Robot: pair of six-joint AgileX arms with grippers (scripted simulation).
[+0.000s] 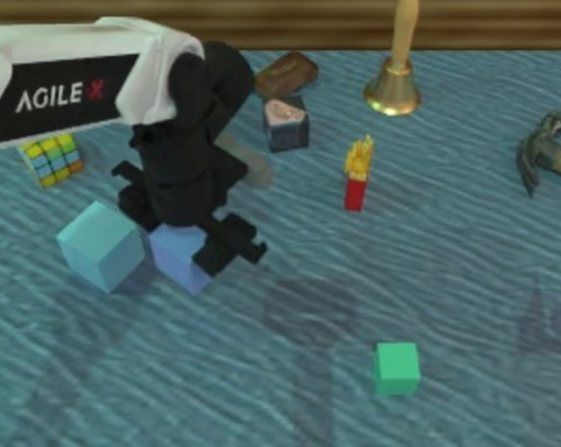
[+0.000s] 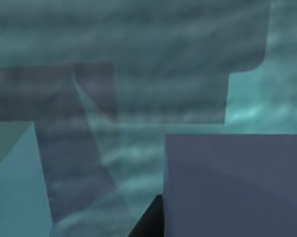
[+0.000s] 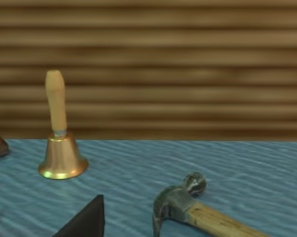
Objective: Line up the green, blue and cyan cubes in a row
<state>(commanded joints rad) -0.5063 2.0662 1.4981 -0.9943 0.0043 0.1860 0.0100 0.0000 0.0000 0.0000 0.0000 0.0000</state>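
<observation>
Clearly the left gripper [image 1: 198, 244] grips the blue cube [image 1: 180, 259], jaws closed on it; lifting could nudge the cyan cube [image 1: 98, 246] beside them.

Open worktop [image 1: 262, 391] surrounds the green cube [image 1: 397, 367]; the cyan cube [image 1: 100, 245] and blue cube [image 1: 180, 254] crowd the left hand [image 1: 189, 223].
</observation>
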